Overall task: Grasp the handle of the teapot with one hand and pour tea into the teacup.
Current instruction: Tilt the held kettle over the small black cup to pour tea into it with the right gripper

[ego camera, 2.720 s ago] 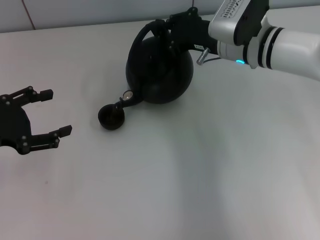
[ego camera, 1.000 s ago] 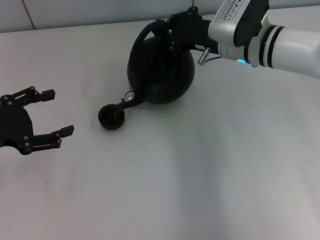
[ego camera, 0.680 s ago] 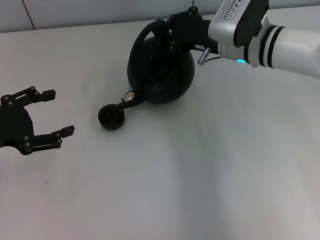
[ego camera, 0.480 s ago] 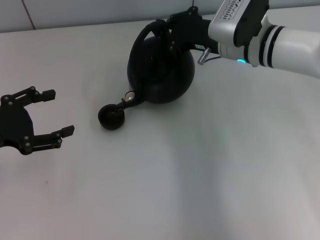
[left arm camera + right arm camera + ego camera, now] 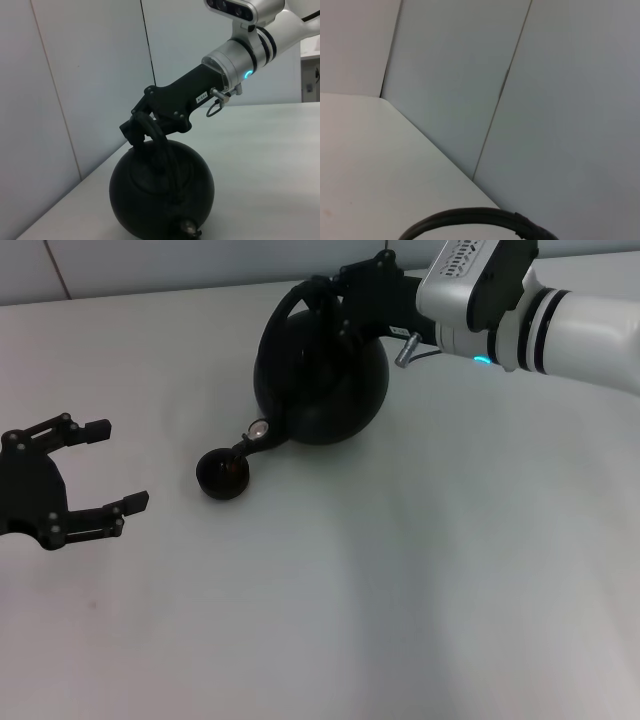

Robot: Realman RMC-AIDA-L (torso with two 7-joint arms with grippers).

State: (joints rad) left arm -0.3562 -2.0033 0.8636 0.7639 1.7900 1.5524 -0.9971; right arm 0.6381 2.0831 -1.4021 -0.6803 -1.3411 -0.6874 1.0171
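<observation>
The round matte black teapot [image 5: 320, 380] is tilted forward at the back middle of the white table, its spout [image 5: 258, 432] directly over the small dark teacup [image 5: 222, 474]. My right gripper [image 5: 333, 300] is shut on the arched black handle [image 5: 290, 308] at its top. The left wrist view shows the teapot [image 5: 162, 192], the handle [image 5: 150, 131] and my right gripper [image 5: 145, 122] closed on it. The right wrist view shows only a curve of the handle [image 5: 470, 217]. My left gripper [image 5: 105, 466] is open and empty at the left edge.
The white table [image 5: 400, 580] runs wide in front and to the right of the teapot. A pale panelled wall [image 5: 520, 100] stands behind the table's far edge.
The teapot is still tipped toward the teacup, with the spout at about the same height. The left arm has hardly moved.
</observation>
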